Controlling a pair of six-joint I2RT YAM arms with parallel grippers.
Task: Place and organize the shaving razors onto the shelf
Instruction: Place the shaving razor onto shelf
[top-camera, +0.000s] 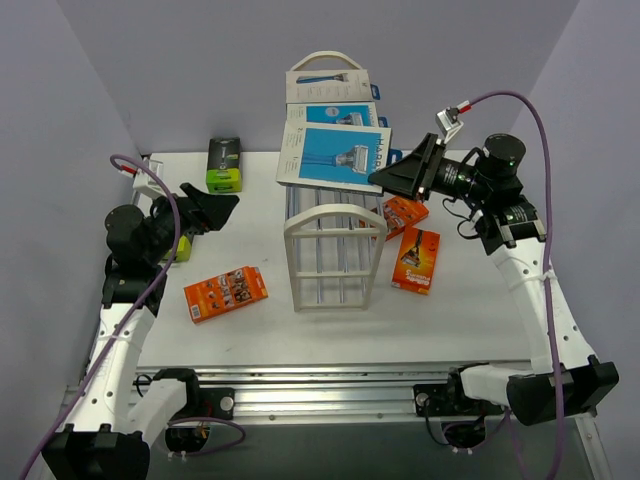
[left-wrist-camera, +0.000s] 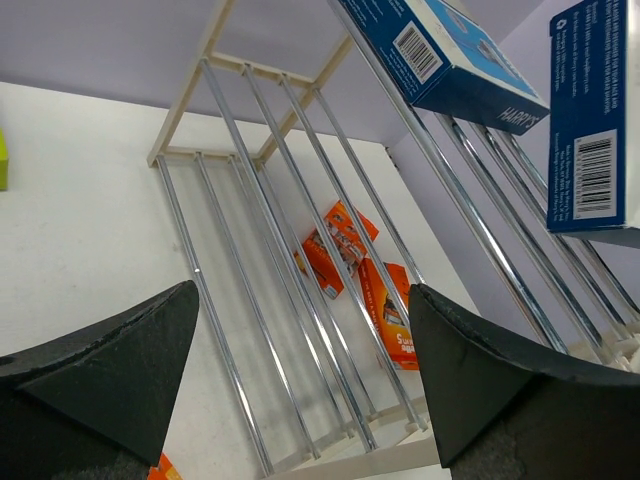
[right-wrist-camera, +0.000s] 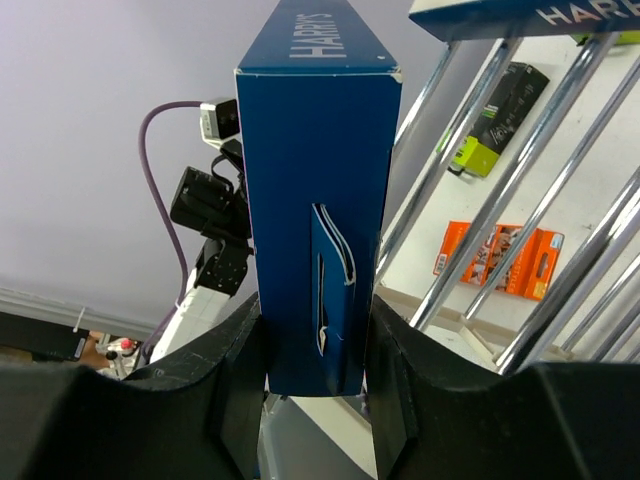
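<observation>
Pinching a blue HARRY'S box (right-wrist-camera: 320, 150) by its short end, the right gripper (right-wrist-camera: 318, 340) held it over the shelf (top-camera: 335, 210) top, probably to line it up with two blue boxes (top-camera: 342, 116) up there. Left gripper (top-camera: 205, 212) sat wide and empty beside the shelf. Orange boxes (top-camera: 225, 293) lay on the table.

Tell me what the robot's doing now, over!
Right fingers gripping blue Harry's box at shelf top. Left fingers open, empty. Two blue boxes already shelved close by.
</observation>
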